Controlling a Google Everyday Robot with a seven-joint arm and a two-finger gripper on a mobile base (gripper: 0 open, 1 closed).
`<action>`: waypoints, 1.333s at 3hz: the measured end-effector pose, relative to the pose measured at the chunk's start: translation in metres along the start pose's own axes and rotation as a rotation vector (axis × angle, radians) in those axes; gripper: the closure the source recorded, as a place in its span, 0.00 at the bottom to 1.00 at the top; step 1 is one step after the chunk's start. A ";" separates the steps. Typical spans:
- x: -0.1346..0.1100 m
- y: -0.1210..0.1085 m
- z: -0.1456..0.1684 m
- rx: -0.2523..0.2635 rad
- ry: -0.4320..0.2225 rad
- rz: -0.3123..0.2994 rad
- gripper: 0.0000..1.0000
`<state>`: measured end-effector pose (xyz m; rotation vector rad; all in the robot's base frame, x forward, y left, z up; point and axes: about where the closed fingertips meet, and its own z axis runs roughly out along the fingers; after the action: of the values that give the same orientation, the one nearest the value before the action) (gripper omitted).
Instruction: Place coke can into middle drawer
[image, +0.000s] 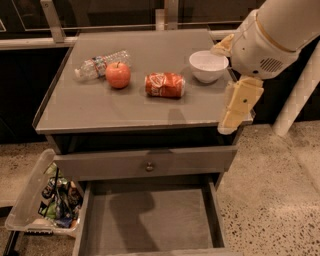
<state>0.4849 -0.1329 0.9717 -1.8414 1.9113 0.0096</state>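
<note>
The coke can (165, 85) lies on its side near the middle of the grey cabinet top, red-orange with white lettering. The middle drawer (170, 225) is pulled open below, and its flat grey floor is bare. My gripper (238, 104) hangs from the white arm at the right edge of the cabinet top, to the right of the can and a little nearer the front. It is apart from the can and holds nothing that I can see.
A red apple (118, 75) and a clear plastic bottle (100, 64) lie left of the can. A white bowl (208, 66) stands at the back right, close to the arm. The drawer front with a knob (149, 166) is closed. A plastic bin (45, 200) of items stands on the floor at the left.
</note>
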 end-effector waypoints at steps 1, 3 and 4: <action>-0.024 -0.022 0.017 0.002 -0.045 -0.038 0.00; -0.029 -0.026 0.023 0.008 -0.056 -0.058 0.00; -0.037 -0.051 0.046 0.006 -0.113 -0.057 0.00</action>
<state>0.5470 -0.0878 0.9599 -1.8499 1.7799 0.0871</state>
